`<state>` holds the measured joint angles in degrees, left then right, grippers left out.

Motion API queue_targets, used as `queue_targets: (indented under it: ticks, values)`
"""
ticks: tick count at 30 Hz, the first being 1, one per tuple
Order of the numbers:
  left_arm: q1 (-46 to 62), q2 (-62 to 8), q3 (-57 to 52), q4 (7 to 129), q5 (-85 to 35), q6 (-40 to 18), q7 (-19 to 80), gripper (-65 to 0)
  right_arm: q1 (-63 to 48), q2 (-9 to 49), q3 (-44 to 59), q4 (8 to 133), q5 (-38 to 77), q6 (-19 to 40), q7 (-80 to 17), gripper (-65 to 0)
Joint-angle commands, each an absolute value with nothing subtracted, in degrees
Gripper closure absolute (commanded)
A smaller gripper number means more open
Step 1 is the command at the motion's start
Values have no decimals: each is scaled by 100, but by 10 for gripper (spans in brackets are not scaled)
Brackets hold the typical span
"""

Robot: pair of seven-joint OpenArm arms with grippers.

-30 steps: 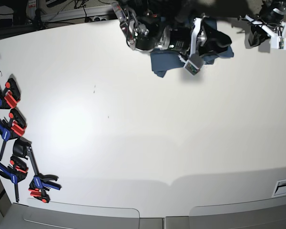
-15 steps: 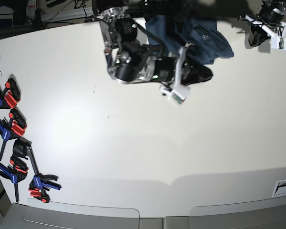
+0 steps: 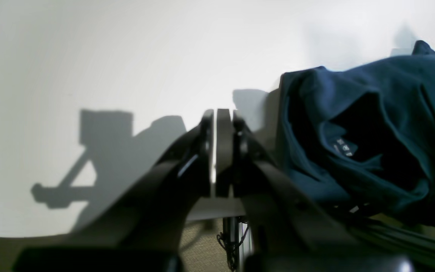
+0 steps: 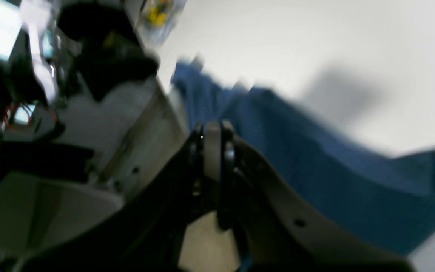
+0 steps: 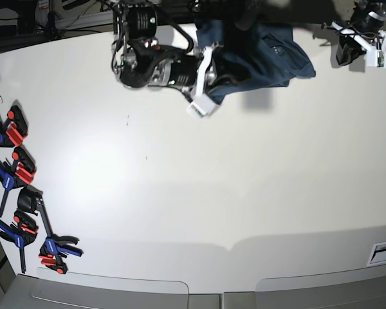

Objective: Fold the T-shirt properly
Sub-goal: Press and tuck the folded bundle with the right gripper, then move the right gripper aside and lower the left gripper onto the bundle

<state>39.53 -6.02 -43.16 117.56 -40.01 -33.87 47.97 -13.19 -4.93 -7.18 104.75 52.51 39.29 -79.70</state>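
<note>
Navy T-shirt (image 5: pixel 270 55) bunched at desk (image 5: pixel 193 193) far edge; right claw (image 4: pixel 212 141) pressed together, grip on cloth unclear; left claw (image 3: pixel 217 121) pressed together, empty; we'd drag slow & spread flat.

A broad white table (image 5: pixel 199 193) fills the base view, brightly lit from above — a soft glare patch sits left of centre and faint shadow bands cross its near half. Red, blue and black clamps (image 5: pixel 19 193) line the left edge. Beyond the far edge, dark cables and equipment (image 5: pixel 71 16) crowd the background. Grey panels (image 5: pixel 109 293) run along the near edge — a seam divides them.
</note>
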Motion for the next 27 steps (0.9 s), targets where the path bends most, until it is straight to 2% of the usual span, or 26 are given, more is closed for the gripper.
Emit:
queue_targets:
  ticks: [1, 7, 13, 21, 27]
  values:
    - [4001, -683, -4346, 11858, -4097, -3402, 4661, 0, -1376, -556, -871, 10575, 5262, 3972, -7850, 0]
    - [4001, -781, -4344, 11858, -4097, -3402, 4661, 0, -1741, -558, -1865, 10573, 3999, 3953, -7301, 0]
    - [4001, -779, -4344, 11858, -4097, -3402, 4661, 0, -1739, -613, -2718, 10573, 2539, 3568, -6204, 0]
    - [4001, -781, -4346, 11858, -4097, -3402, 4661, 0, -1603, -620, -3642, 10525, 2397, 3555, -5857, 0]
    - [3999, -784, -4346, 11858, -4097, -3402, 4650, 0, -1529, -620, -3752, 10525, 2394, 3586, -5634, 0]
